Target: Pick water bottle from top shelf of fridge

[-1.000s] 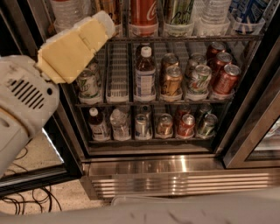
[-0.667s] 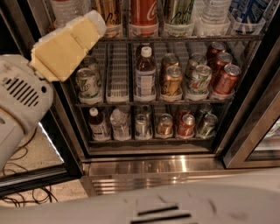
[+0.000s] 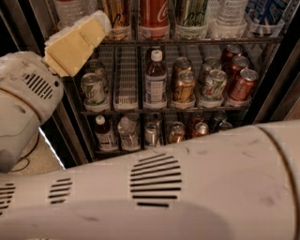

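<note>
The fridge [image 3: 280, 75], a dark-framed drinks cooler, stands open to view with its wire racks crowded. On the top shelf [image 3: 197, 41], a dark metal wire rack, only the lower parts of the drinks show. From left to right they are the water bottle [image 3: 70, 10], a clear plastic bottle at the rack's left end, then a tall gold can [image 3: 116, 18], a red cola can [image 3: 153, 18], a green-and-white can [image 3: 191, 18], a second clear ribbed bottle [image 3: 226, 16] and a blue-and-white container [image 3: 265, 15].

The middle wire rack [image 3: 164, 110] carries a brownish bottle with a white cap and blue-white label [image 3: 154, 79]. An empty translucent plastic lane [image 3: 125, 77] lies to its left, and short cans stand on both sides. The lowest rack holds a small dark bottle with a white cap [image 3: 104, 133], a small clear bottle [image 3: 127, 133] and more cans.

A broad white arm link with vent slots [image 3: 187, 187] crosses the whole foreground and hides the fridge's base. A second white vented housing [image 3: 28, 93] stands at the left, before the fridge's left frame.

The yellow padded claw [image 3: 91, 29] rises from that housing toward the top shelf's left end, just beside the water bottle's base and the gold can. It is released, but I cannot tell whether it touches the bottle. It covers part of the rack's front edge there.
</note>
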Robot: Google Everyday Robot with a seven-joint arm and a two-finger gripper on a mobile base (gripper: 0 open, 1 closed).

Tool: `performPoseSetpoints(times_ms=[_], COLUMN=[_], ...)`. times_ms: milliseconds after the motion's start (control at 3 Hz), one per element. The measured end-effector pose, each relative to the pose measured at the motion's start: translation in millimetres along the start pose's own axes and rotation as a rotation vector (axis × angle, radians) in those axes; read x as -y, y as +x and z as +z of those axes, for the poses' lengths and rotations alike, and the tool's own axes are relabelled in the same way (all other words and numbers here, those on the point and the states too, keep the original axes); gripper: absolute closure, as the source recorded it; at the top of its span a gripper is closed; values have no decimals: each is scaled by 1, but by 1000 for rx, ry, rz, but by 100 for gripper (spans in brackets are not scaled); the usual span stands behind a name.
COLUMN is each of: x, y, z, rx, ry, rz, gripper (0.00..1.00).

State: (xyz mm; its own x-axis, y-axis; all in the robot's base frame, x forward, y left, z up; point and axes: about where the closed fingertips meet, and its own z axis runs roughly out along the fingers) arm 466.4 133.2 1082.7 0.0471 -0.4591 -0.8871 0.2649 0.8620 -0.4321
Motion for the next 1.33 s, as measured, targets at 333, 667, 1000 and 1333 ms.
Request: performPoseSetpoints(times_ms=[333,667,1000,1333], x=[-1,-8,-12,-16], y=[1,-11,-14,-21], z=[21,32,31,35], rx=[26,68,77,113], ry=[27,12,-2,1], rz=[13,21,16,31], gripper=[0,0,0,0])
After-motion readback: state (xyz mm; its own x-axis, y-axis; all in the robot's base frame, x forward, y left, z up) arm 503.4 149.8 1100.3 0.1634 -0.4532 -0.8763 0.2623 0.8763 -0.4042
